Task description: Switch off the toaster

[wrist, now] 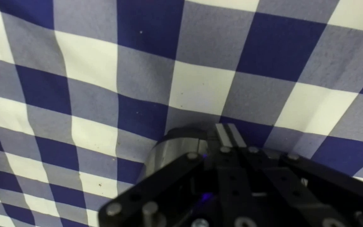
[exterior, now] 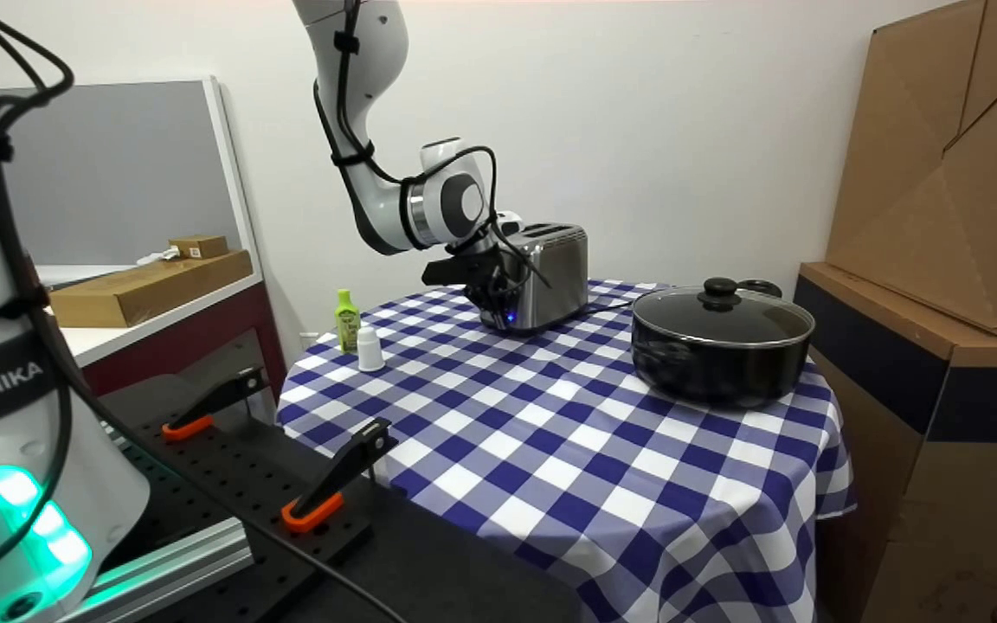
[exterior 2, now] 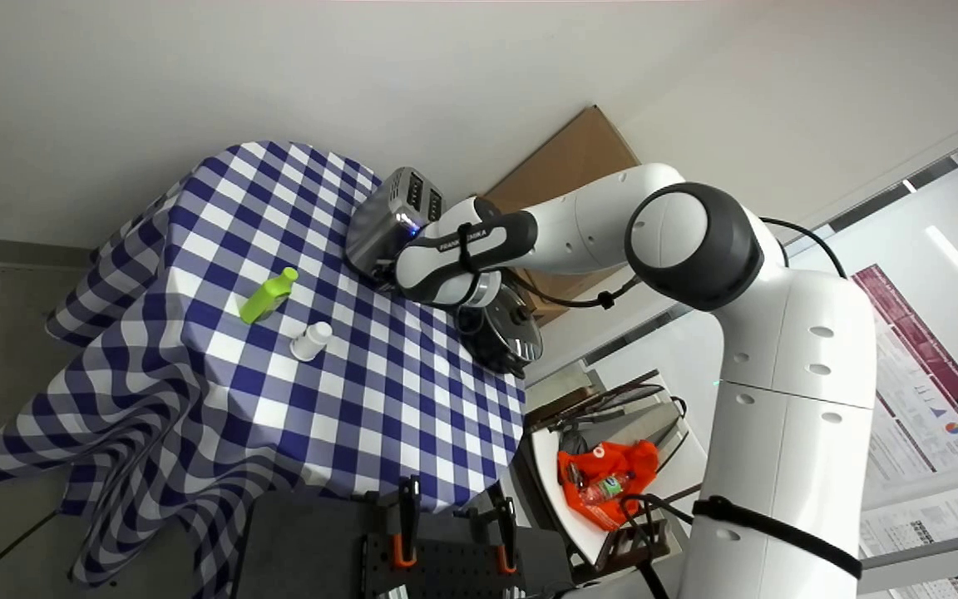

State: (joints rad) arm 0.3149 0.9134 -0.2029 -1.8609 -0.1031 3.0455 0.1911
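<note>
By our judgement we are near the working part of the job but not through it: the pincer is down at the end of the toaster, so the reach looks done, while nothing we see proves the toaster is off. It stands upright on the desk, which wears a checked cloth, near the wall, with the black pot well apart from it. Nothing pokes up from its 2 slots. In the wrist view the pincer's 2 fingers lie side by side, narrow and with nothing held, just beside the toaster's rounded corner; whether they touch it we cannot tell. No switch is in our sight; we guess that the pincer and arm hide it. A blue glow shows there, yet we cannot say whether it belongs to the toaster or the pincer. What is left, we think, is to work the switch, check that it took, and back the pincer away
</note>
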